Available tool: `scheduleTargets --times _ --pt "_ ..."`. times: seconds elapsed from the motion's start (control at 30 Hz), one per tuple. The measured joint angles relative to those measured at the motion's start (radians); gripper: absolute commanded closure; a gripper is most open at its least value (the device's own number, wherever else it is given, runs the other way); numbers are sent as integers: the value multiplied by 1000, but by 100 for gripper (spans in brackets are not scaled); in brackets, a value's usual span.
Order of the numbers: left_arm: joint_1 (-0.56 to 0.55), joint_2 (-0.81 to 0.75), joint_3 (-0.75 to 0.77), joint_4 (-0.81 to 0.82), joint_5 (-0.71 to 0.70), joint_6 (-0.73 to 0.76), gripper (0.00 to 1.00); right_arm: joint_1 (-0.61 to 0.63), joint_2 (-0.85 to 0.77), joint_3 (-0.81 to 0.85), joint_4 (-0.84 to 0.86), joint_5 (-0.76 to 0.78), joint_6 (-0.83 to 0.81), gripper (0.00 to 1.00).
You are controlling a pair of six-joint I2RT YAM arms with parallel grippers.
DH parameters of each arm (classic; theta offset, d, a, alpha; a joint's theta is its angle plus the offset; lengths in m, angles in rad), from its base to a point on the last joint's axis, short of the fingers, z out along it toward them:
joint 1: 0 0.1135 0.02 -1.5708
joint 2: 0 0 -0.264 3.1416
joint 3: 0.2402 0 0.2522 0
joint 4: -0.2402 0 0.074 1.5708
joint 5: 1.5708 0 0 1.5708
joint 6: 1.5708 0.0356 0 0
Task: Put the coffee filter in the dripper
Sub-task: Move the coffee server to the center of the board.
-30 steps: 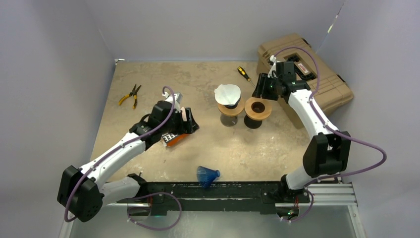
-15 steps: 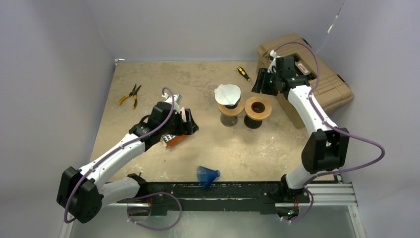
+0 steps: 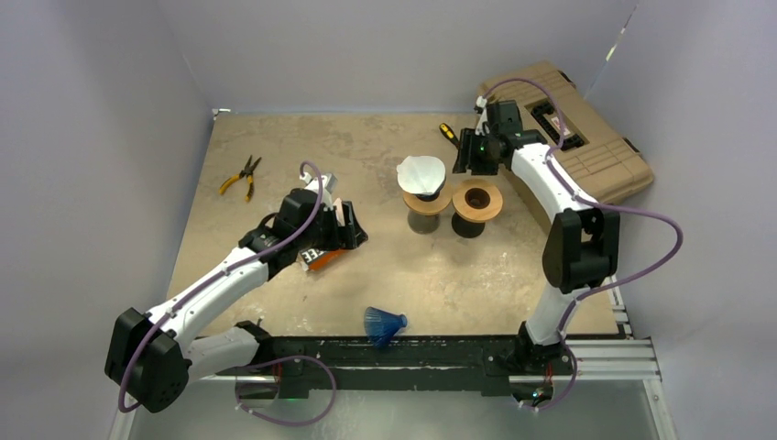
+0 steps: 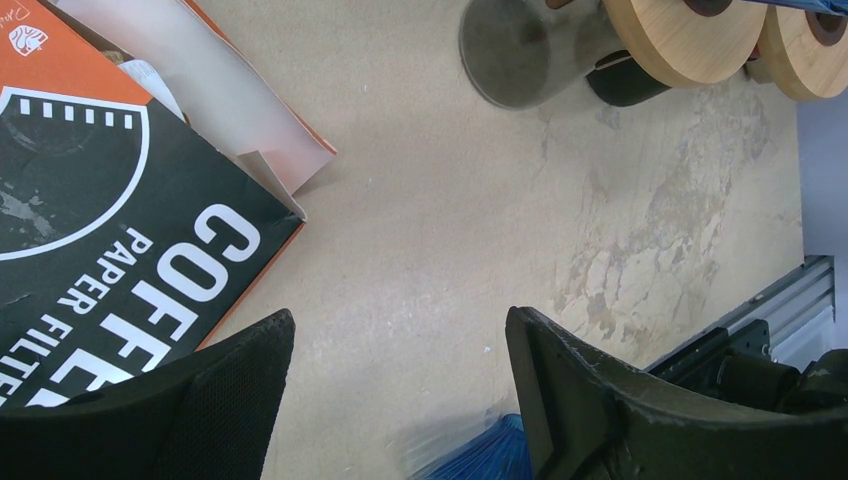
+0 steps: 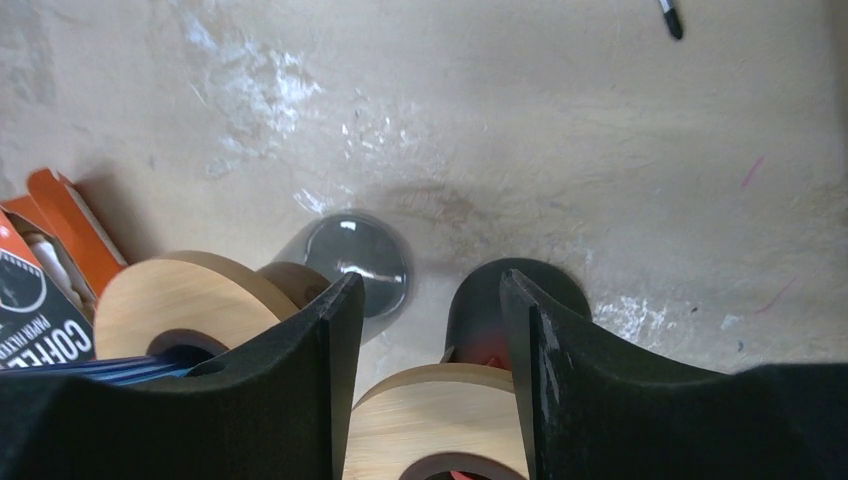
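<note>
**Where the filter sits, a gripper hovers**

The white paper cone filter (image 3: 421, 172) sits in the left wooden-collared dripper (image 3: 431, 203). The right gripper (image 3: 464, 162), jaws apart and empty, could brush it askew. The left gripper (image 4: 400, 325) is likewise apart.

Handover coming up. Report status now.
Left gripper open, empty, beside filter box. Right gripper open, empty, above drippers. White filter sits in left-hand dripper; right-hand dripper empty. Screwdriver lies behind them.
</note>
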Motion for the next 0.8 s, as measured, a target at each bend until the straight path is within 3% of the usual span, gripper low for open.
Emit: scheduleTargets --times 0.33,0.8 --pt "0 0 -18 6 0 -4 24 48 7 -11 -27 29 -13 44" --pt "0 18 -18 16 23 -18 24 57 -114 -95 -35 44 -13 44"
